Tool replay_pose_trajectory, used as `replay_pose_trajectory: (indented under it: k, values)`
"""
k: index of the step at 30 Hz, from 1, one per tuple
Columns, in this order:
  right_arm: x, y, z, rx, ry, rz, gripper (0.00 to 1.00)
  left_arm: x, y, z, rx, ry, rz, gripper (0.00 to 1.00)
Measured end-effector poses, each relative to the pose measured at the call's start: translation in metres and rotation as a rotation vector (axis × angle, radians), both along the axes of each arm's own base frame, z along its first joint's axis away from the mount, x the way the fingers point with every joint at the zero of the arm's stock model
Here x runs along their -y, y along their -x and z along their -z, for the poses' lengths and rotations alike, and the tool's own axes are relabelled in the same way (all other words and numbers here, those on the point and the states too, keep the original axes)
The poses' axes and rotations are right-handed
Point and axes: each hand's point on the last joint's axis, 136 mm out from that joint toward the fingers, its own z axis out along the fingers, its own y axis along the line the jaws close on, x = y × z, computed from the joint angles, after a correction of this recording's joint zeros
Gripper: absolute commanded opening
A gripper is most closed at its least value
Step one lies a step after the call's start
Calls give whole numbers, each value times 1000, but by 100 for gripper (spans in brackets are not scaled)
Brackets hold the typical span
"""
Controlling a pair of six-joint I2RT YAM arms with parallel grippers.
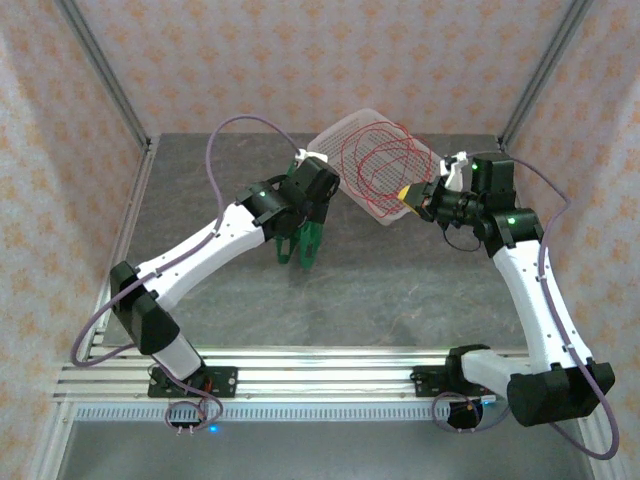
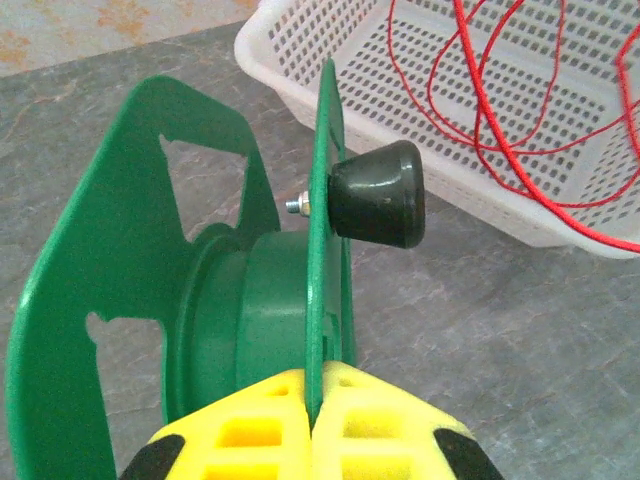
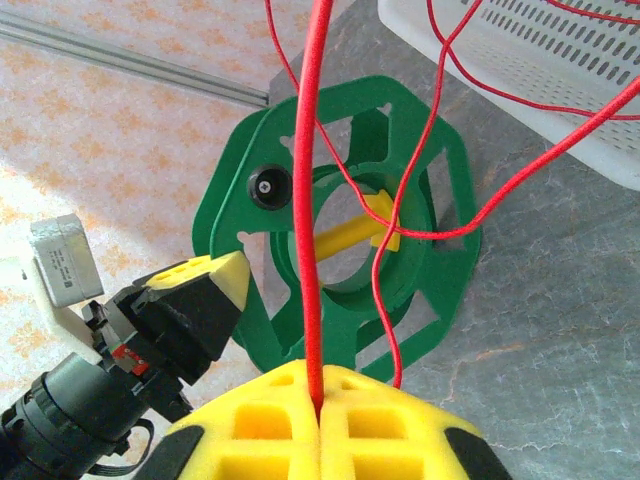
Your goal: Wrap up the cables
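Note:
The cables are one thin red wire (image 1: 375, 165) lying in loose loops in a white perforated basket (image 1: 345, 135) at the back middle. My right gripper (image 1: 408, 196) is at the basket's right corner, shut on a strand of the red wire (image 3: 310, 200), which runs up from between its yellow pads (image 3: 270, 420). My left gripper (image 1: 308, 212) is shut on the flange of a green cable reel (image 1: 300, 245), standing upright on the table just left of the basket. In the left wrist view, the reel's flange (image 2: 322, 250) is pinched between the yellow fingers (image 2: 250, 430), beside its black knob (image 2: 378, 195).
The grey stone-patterned table (image 1: 400, 290) spreads in front of the basket and reel. Metal frame posts (image 1: 105, 75) and patterned walls enclose the back and sides. Grey-purple arm cords (image 1: 560, 200) loop above the left arm (image 1: 240, 125) and beside the right arm.

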Motion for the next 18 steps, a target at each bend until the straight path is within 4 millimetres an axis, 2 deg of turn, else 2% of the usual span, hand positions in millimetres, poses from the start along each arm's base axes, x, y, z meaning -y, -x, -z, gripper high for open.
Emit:
replay_pose_trajectory:
  k: [11,15,18]
  values:
    - [0,3,5,-9,2,1,0,-5,-1,1,47,-100,-33,1]
    - [0,4,5,-8,1,0,0,-2,-5,7,60,-81,-47,32]
    - [1,4,4,-5,1,0,0,-1,-6,7,61,-52,-60,45]
